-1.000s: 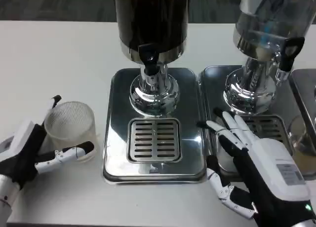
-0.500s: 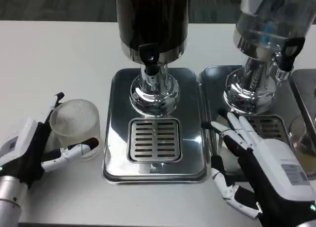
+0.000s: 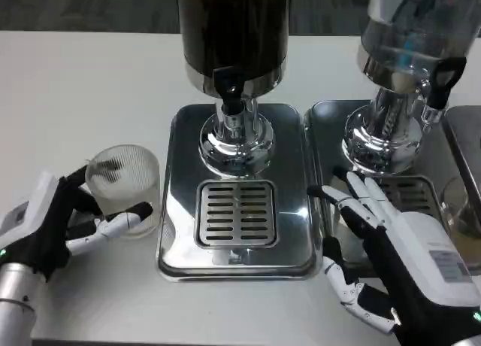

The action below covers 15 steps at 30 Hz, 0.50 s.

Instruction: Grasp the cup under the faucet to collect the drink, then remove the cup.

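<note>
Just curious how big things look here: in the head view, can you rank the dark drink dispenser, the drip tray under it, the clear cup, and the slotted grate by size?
Largest to smallest as they look:
1. Drip tray
2. Dark drink dispenser, cut off at the top, so possibly bigger
3. Slotted grate
4. Clear cup, close to the grate in size; held by the left hand

My left hand and right hand each show me a white shell back over black palm material, white fingers with black tips and joints, a small printed label on the right back, and a silver cuff on the left forearm.
</note>
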{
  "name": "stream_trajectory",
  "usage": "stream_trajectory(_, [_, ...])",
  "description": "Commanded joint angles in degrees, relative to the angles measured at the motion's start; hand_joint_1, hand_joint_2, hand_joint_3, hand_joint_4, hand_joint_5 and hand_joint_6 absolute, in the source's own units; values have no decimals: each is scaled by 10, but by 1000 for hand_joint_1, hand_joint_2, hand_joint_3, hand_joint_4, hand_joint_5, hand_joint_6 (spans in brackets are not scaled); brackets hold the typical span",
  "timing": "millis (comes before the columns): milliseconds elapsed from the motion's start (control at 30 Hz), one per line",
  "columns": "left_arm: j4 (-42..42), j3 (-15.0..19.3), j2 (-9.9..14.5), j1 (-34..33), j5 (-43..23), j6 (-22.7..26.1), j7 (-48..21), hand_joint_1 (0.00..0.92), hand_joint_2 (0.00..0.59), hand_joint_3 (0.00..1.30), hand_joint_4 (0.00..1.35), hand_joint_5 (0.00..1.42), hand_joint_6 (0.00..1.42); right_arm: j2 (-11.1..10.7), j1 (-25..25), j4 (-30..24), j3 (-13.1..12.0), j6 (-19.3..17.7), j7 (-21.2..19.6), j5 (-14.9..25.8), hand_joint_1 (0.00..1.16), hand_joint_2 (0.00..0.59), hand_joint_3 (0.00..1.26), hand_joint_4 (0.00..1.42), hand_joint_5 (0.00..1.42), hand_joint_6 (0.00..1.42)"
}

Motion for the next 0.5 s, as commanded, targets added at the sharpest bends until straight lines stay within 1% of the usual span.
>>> stream_trajectory(33, [10,-11,-6,4,10,-13,1,397,167,449,483,755,1048,-4,2,-9,-4,-1,6,1,550,586,197,22,0,143])
stream_trajectory(233, [10,-13,-10,6,16,-24,25,411,174,536,581,845,1124,-8,1,-9,-9,-3,9,4,560,586,192,22,0,143])
stream_trajectory(400, [7,-15,-12,13,19,-29,55,426,166,600,641,908,1180,-10,2,-7,-12,-7,10,10,567,586,189,22,0,143])
stream_trajectory(500, [5,-17,-9,18,19,-34,71,426,166,609,660,923,1198,-10,1,-5,-11,-8,10,13,571,586,188,22,0,144])
